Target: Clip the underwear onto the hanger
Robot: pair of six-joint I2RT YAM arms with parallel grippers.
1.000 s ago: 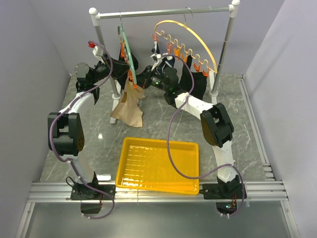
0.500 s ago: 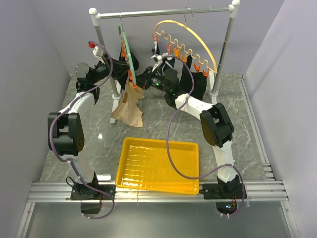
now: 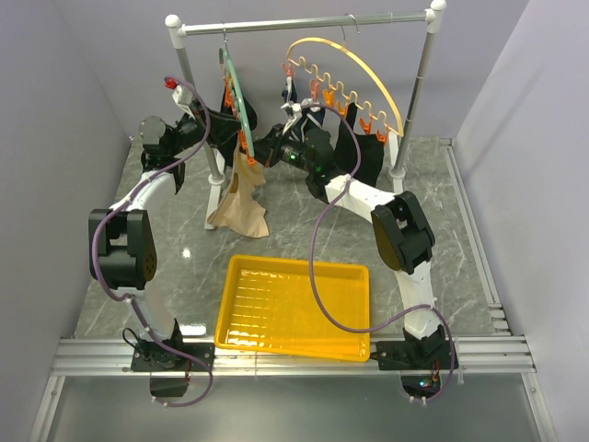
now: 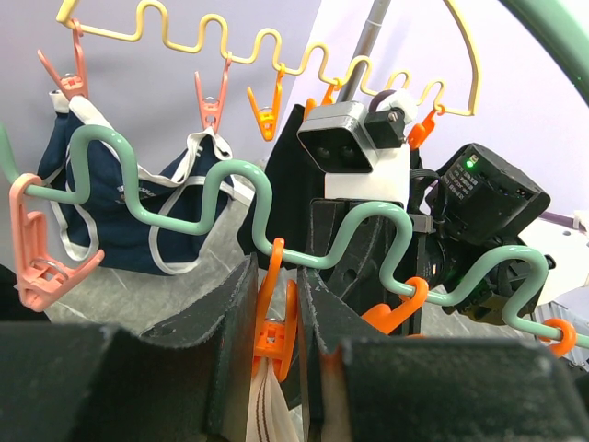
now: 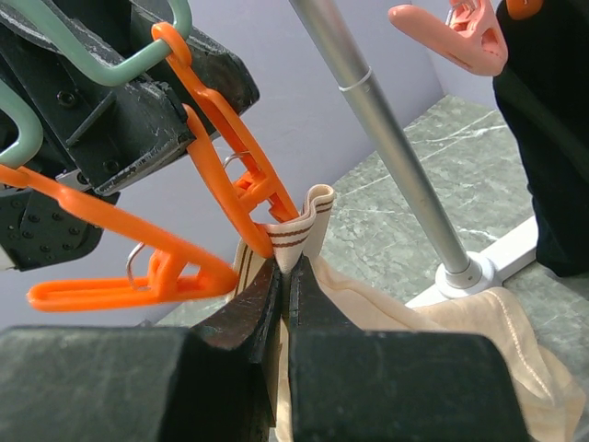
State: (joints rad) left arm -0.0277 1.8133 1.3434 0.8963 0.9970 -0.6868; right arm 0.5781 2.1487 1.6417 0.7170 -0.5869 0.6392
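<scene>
Gripping the underwear (image 5: 416,324) by its waistband, the right tool (image 5: 283,276) was clamped shut, the band poking toward 12 o'clock at the clip (image 5: 232,168) mouth. The left tool (image 4: 276,278) squeezed that clip under the hanger (image 4: 228,168).

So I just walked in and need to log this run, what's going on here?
Two robot arms are pegging laundry on a rack. The left arm's jaws are closed on an orange clip of the green hanger. The right arm's jaws pinch the waistband of the beige underwear and hold it at that clip's mouth. The rest of the garment hangs loose below. Whether the clip has bitten the band cannot be told.
</scene>
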